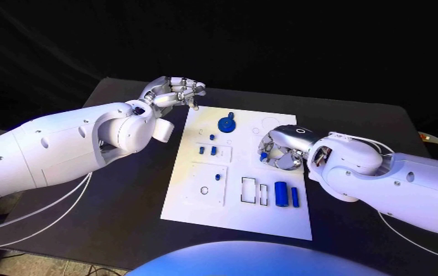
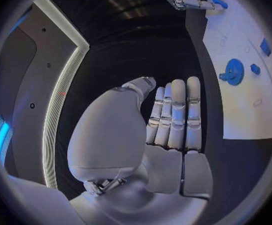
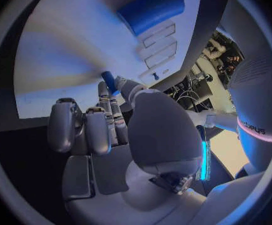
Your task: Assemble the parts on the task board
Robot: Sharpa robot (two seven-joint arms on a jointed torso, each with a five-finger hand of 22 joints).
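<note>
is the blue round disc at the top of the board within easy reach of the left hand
Probably yes: the left hand hovers off the task board's far left corner, holding nothing, and the blue disc lies uncovered nearby with nothing between them.

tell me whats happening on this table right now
A two-armed robot is assembling small blue parts on a white task board on a black table. Its right hand is down on the board's right side, pinching a small blue piece between its fingertips. Its left hand hangs off the board's far left corner, fingers straight and together in its wrist view, holding nothing. A round blue part and two blue bars already lie on the board.
</note>
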